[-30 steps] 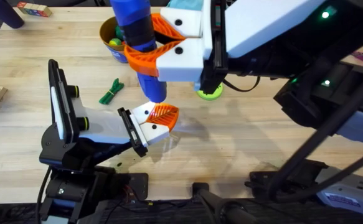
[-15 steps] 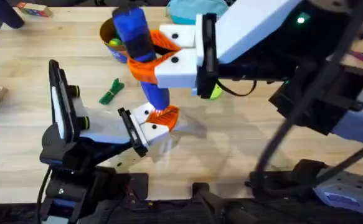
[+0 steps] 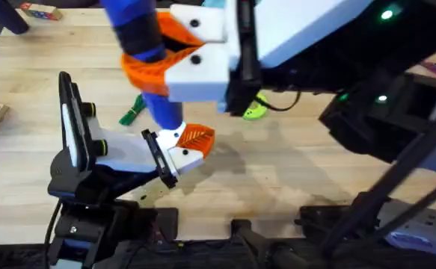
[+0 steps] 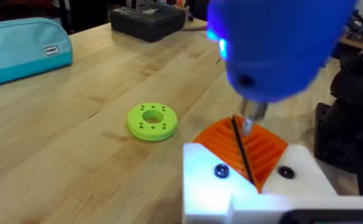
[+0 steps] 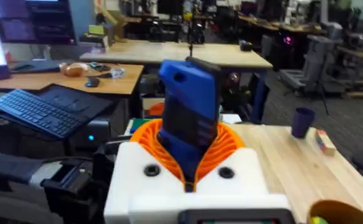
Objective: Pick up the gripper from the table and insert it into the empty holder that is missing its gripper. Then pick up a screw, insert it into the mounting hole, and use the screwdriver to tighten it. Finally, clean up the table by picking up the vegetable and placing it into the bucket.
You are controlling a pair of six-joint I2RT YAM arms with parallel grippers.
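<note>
Right claw (image 3: 161,63) pinched the screwdriver (image 3: 146,56) at frame's upper centre, tip still in the air above the gripper (image 3: 191,142) seated in the holder (image 3: 98,161); we judged it not yet tightening the screw.

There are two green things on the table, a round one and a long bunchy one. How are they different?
The ring is bright lime green; the bundle is a darker green. The ring is round and flat, with a big hole in the middle and little holes around it; the bundle is long and thin, like a bunch of beans. Both are green and both lie on the wooden table.
</note>
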